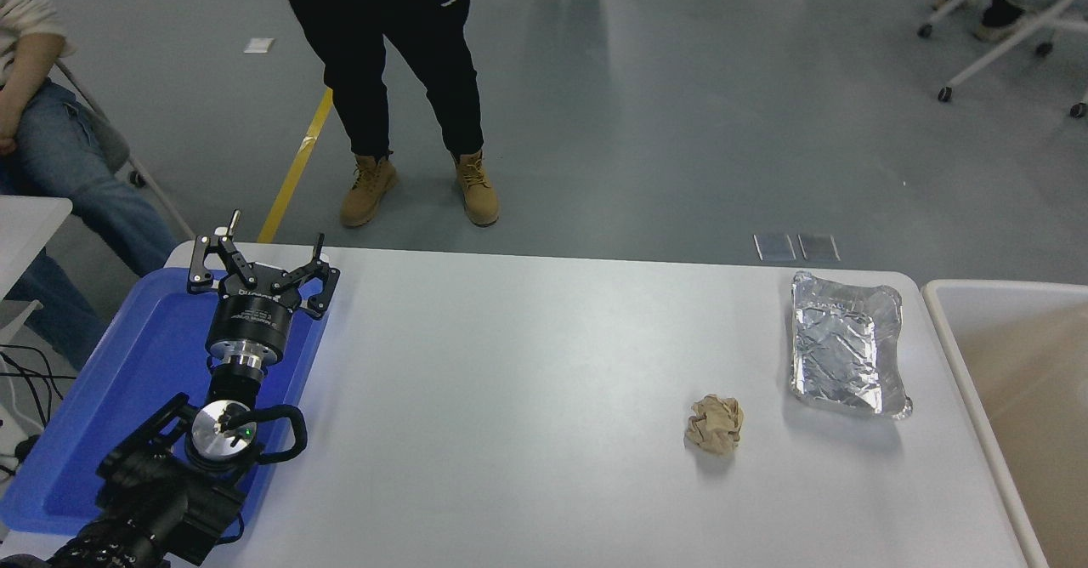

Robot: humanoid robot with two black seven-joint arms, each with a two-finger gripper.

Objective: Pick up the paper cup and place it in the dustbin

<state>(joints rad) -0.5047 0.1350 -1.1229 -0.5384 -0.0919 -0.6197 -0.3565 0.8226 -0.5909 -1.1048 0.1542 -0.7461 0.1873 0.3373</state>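
No paper cup showed anywhere, the right arm was out of view, and the left gripper sat jaws spread, far from the dustbin, so any grab risked the brown paper ball instead.

Left pincer parked at tabletop's left, above plastic tray lying along left edge. Paper ball resting on tabletop right of centre, towards near side. Foil tray lying behind and right of paper ball, near but apart from it, close to far-right corner. Dustbin standing off tabletop's right edge, just beside foil tray's side, cut off by picture's right border. Beyond far edge, 1 person's legs standing on floor left of centre; another person seated at far left.
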